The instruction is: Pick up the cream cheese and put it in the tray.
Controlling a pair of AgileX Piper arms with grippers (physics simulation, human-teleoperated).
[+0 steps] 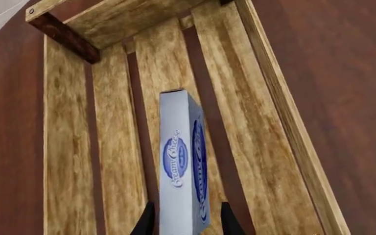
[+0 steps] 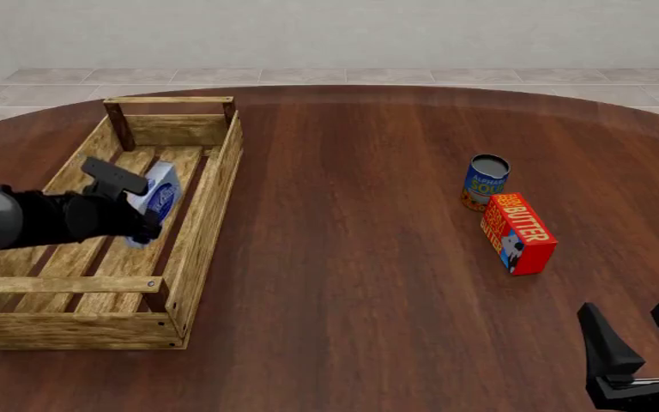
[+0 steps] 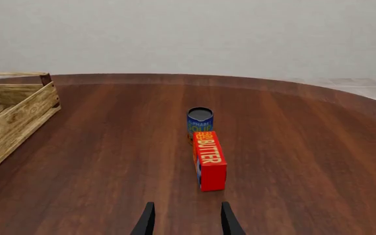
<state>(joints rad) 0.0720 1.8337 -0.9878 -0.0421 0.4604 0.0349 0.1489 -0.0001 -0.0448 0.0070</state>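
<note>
With the cream cheese (image 2: 160,195) on the slatted floor of the tray (image 2: 202,225), the left gripper (image 2: 137,206) has its jaws open around the box, and the carton stands on its narrow side, logo faces outward. In the left wrist view the box (image 1: 182,166) sits between the two dark fingertips, above the middle slats and well inside both long walls of the tray (image 1: 293,132); that centring looks deliberate, which left room on either side for the box to drop without catching a rim. Whether its far end lies flat on the slats I cannot tell. My reading is that the carry is finished and the release too, and only backing away remains.

Further right, near the table's (image 2: 353,283) right edge, a can (image 2: 486,181) stands upright with the butter (image 2: 517,233) lying just in front of it, close to touching; neither belongs to the task, and both sit well apart from the tray.

At the near right corner of the table the right gripper (image 2: 641,343) hangs with its jaws parted and nothing between them, seemingly parked out of the way; its wrist view shows the fingertips (image 3: 148,220) spread over bare wood, facing the butter (image 3: 210,159) and can (image 3: 199,123).
</note>
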